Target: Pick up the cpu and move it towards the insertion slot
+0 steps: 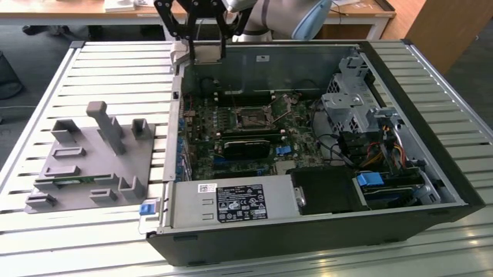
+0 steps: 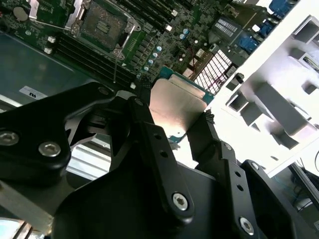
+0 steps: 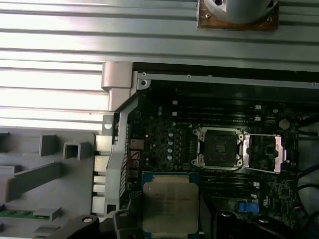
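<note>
My gripper (image 1: 205,41) hangs over the far rim of the open computer case, shut on the cpu (image 1: 207,53). In both wrist views the cpu (image 2: 174,102) (image 3: 169,205) is a flat silver square pinched between the black fingers (image 2: 149,134). The gripper (image 2: 174,118) (image 3: 169,221) holds it by two opposite edges, above the motherboard. The insertion slot (image 1: 253,118) (image 2: 102,25) (image 3: 219,148) is a dark square socket in a silvery frame with its lid swung aside. It lies lower inside the case, apart from the cpu.
A grey plastic tray (image 1: 92,161) with upright posts and a thin green strip (image 1: 73,180) sits on the slatted table at the exterior view's left. Inside the case (image 1: 431,144) are a long black card (image 1: 246,147), a power supply (image 1: 231,202), drive cages and cables.
</note>
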`<state>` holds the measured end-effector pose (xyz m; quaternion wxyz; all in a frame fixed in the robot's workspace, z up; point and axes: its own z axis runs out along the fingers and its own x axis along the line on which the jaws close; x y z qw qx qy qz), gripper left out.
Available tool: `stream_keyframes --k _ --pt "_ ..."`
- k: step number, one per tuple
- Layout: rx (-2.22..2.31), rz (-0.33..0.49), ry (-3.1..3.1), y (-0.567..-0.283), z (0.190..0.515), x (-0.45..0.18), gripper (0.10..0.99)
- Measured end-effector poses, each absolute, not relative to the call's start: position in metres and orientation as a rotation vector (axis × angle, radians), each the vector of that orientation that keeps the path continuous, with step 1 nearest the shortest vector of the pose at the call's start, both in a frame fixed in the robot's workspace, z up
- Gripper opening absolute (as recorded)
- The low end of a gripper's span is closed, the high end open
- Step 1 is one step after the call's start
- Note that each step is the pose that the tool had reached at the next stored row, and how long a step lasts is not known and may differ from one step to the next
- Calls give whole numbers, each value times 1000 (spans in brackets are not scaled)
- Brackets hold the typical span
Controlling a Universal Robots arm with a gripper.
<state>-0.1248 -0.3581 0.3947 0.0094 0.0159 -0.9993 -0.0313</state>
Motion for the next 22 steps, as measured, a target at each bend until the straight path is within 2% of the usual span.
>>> stream_keyframes --k 22 --pt "53 -98 -3121 -338 395 -93 541"
